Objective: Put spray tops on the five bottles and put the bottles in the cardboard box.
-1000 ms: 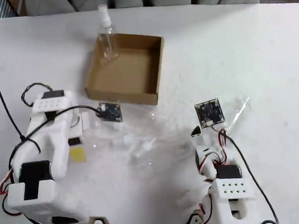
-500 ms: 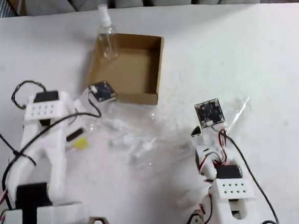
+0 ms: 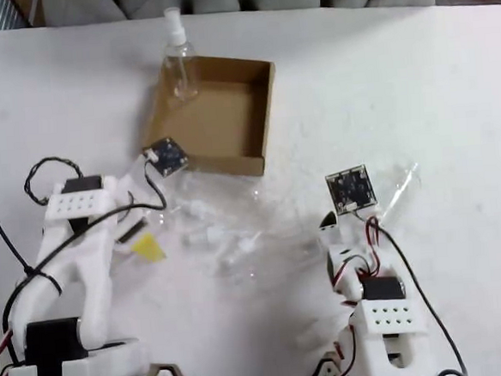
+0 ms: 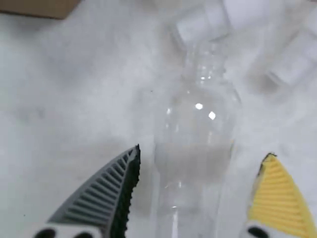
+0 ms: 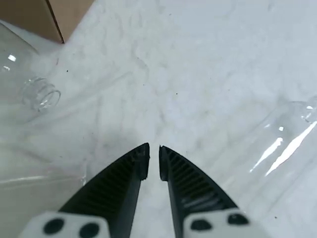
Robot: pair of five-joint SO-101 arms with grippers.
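1. Here, a clear bottle (image 4: 198,119) lies on its side on the table (image 3: 414,73), just in front of the cardboard box (image 3: 220,125). The left gripper (image 4: 203,152) stands wide open astride it, holding nothing.
2. The right gripper (image 5: 152,147) is all but closed, with a sliver between its tips, and hangs empty low over the table.
3. Against a second ago, we see the left arm (image 3: 74,252) has shifted slightly to the right, while the right arm (image 3: 384,312) has kept still.
4. The bottle is transparent and round-shouldered. The fingers (image 4: 106,193) are ribbed, one grey and one yellow. The box is shallow brown cardboard, with a topped bottle (image 3: 177,55) upright at its far corner.
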